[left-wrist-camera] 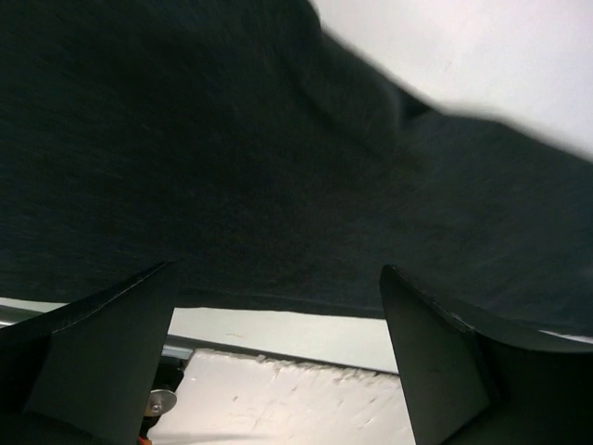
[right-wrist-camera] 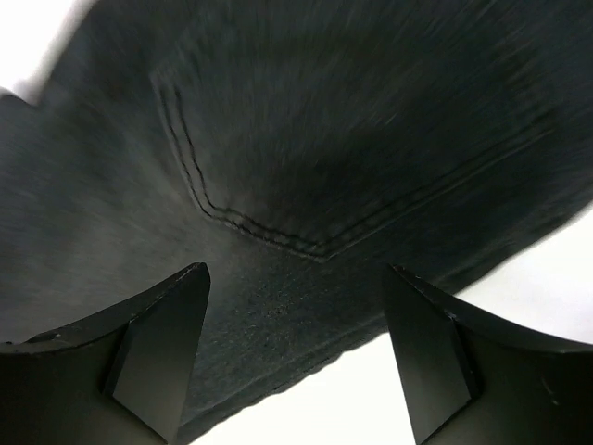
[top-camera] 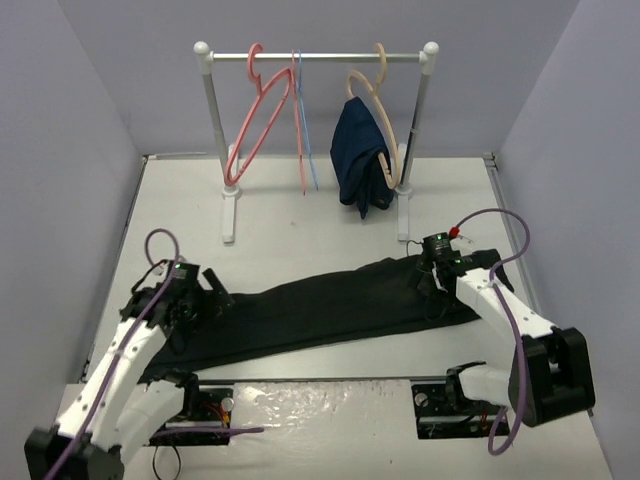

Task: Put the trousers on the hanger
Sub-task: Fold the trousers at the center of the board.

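1. Top external view: we see the trousers (top-camera: 330,310) lying flat and stretched across the surface (top-camera: 300,215), in front of the rack. One end lies at the left arm and the other at the right arm.
2. We find the hanger (top-camera: 258,120) hooked on the rail (top-camera: 320,57) near the left post, hanging tilted and well apart from the trousers.
3. On the same rail, a light-blue hanger (top-camera: 305,130) hangs just beside it. A tan hanger (top-camera: 380,90) near the right post carries a navy garment (top-camera: 358,155).
4. In the left wrist view, we see the left fingers (left-wrist-camera: 93,371) spread wide with nothing gripped. The black fabric lies just beyond their tips, its edge crossing the view above the pale surface.
5. In the right wrist view, the right fingers (right-wrist-camera: 139,352) also stand well apart and hold nothing. The fabric beyond them shows a curved, double-stitched pocket seam (right-wrist-camera: 241,218), and its edge runs between the two fingertips.
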Robot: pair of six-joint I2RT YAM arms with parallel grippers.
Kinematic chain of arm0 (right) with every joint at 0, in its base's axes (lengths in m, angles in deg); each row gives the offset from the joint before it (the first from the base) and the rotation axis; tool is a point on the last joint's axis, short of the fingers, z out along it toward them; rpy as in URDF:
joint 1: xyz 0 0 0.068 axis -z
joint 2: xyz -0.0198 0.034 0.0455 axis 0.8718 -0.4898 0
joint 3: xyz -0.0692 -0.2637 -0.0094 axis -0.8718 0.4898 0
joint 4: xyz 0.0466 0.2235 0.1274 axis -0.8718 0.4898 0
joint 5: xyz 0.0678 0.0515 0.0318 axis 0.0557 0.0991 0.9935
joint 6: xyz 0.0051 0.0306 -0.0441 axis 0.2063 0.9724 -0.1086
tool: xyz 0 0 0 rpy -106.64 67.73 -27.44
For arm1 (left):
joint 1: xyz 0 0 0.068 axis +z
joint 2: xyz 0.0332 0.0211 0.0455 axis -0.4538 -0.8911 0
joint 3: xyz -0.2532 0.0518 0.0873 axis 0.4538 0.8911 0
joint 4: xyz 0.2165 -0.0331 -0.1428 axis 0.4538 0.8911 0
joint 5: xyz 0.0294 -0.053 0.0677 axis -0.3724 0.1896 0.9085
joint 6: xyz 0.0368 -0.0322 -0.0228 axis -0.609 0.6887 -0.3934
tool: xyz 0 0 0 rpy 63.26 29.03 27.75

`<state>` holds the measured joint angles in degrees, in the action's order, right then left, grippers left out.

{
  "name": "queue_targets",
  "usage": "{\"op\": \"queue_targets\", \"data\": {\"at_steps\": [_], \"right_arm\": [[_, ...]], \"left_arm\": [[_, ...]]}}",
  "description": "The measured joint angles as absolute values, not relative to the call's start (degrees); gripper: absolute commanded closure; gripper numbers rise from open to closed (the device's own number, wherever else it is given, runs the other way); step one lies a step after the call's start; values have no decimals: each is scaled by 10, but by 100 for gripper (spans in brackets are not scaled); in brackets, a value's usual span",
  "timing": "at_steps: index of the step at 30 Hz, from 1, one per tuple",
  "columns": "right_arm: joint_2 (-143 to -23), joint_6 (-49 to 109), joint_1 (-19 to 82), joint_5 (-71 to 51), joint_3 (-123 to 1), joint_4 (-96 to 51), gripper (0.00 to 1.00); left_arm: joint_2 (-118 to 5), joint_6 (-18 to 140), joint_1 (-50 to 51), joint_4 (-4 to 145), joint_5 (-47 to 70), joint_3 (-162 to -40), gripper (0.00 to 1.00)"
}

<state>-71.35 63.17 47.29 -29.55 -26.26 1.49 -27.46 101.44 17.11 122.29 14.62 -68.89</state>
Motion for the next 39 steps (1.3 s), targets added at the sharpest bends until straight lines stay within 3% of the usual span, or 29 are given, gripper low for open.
{"op": "queue_targets", "data": {"at_steps": [3, 8, 14, 23, 28, 33, 39], "right_arm": [[-749, 648, 463, -274, -228, -17, 28], [-787, 662, 463, -268, -209, -58, 27], [-852, 664, 463, -277, -254, -73, 27], [-969, 658, 460, -276, -376, -120, 27], [-966, 652, 460, -272, -392, -118, 27], [-892, 637, 477, -273, -401, -97, 26], [-783, 629, 590, -265, -403, -80, 30]], "left_arm": [[-352, 1052, 111, 1179, 159, -658, 12], [-485, 1076, 112, 1111, 180, -640, 12], [-657, 1060, 189, 1104, 164, -756, 12], [-806, 993, 263, 1052, 167, -935, 12], [-761, 949, 264, 1038, 183, -941, 11], [-613, 895, 275, 1068, 229, -939, 9], [-424, 847, 300, 1129, 278, -927, 9]]}}
